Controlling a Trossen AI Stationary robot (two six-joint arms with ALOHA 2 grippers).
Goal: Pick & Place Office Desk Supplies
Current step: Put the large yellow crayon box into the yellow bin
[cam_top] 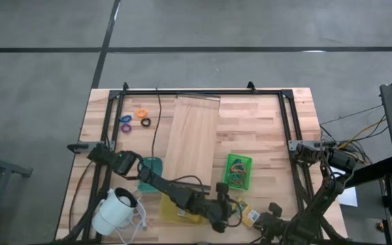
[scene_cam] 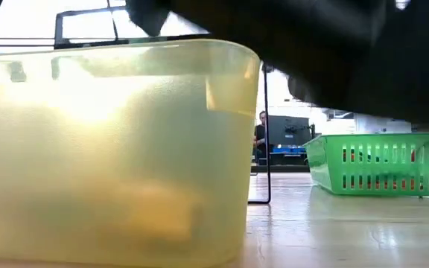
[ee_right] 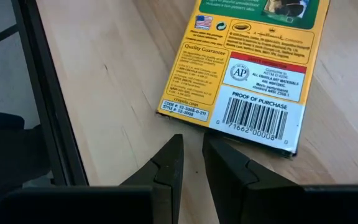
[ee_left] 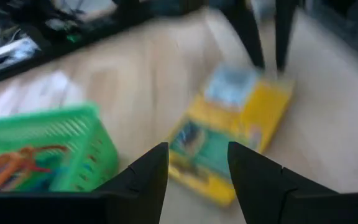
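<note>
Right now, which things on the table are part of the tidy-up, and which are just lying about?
Job: crayon box, open left gripper over it; green basket of rubber bands; small rings; yellow bin.
Lying about: wooden board, white corded device.

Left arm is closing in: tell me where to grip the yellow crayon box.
Grip the yellow crayon box across its narrow width, coming in at a low slant. It lies flat on the table, so only its long side edges give purchase. The left end effector is open above it.

Matt wood table [ee_right: 123, 93], glossy printed cardboard box [ee_right: 247, 68], green plastic basket [scene_cam: 378, 164].
</note>
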